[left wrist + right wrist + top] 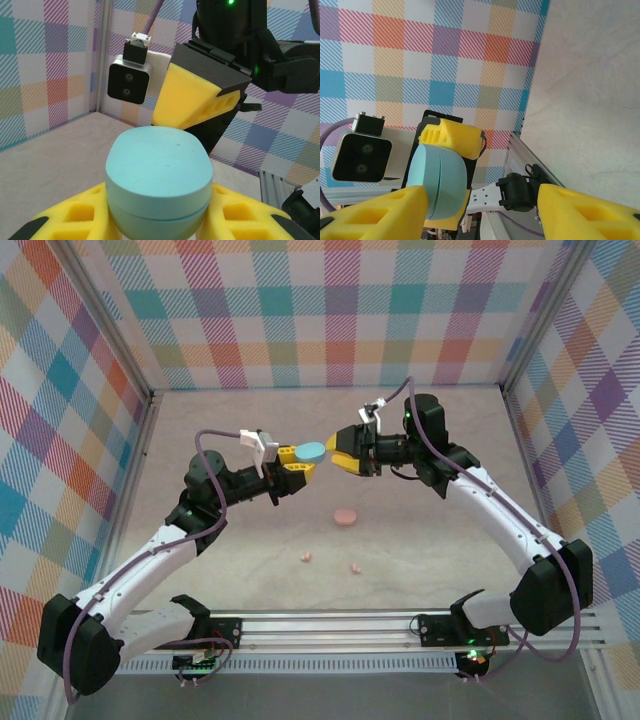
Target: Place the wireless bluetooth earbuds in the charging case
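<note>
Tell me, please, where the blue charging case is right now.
In the top view, the blue charging case is raised above mid-table, clamped in the left gripper, with the open right gripper just to its right.

Three walls in pastel plaid print: back wall (330, 310), left wall (50, 440), right wall (600, 390). Squares teal, orange, pink, purple, yellow, white, diagonally hatched. Aluminium corner posts at back left (110, 325) and back right (545, 320). Tabletop (250, 580) pale beige, faintly mottled, matte. Slotted aluminium rail (340, 625) along near edge. Light even, diffuse; shadows soft.
</note>
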`<state>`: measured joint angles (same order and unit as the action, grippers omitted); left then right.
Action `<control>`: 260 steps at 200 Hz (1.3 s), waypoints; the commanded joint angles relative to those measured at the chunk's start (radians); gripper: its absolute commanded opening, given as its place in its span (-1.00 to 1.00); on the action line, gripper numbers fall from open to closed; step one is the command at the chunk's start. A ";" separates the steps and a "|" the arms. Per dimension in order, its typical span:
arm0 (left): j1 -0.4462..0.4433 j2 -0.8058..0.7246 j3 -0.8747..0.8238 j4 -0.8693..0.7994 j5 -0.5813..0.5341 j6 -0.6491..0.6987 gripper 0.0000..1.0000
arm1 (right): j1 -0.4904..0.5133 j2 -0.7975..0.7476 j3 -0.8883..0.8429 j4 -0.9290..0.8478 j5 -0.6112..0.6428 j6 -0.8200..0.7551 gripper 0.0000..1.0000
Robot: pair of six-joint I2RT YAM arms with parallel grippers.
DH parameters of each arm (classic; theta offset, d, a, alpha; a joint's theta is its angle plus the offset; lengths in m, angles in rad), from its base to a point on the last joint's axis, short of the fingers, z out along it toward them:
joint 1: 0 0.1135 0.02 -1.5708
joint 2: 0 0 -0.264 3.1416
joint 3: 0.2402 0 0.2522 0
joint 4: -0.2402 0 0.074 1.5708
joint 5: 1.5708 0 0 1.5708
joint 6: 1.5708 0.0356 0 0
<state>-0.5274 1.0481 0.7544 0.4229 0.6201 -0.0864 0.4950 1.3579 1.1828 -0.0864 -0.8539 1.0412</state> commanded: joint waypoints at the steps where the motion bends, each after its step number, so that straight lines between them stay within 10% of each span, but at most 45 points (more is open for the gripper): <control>1: -0.003 0.013 0.023 0.039 0.030 -0.018 -0.41 | 0.024 -0.007 0.019 -0.043 -0.042 -0.028 0.22; 260: -0.005 0.044 0.005 0.127 0.025 -0.062 -0.41 | 0.066 0.044 -0.010 0.184 -0.057 0.166 0.24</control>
<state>-0.5285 1.0988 0.7540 0.4778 0.6350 -0.1417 0.5568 1.3991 1.1728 0.0372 -0.8631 1.1751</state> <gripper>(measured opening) 0.348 0.633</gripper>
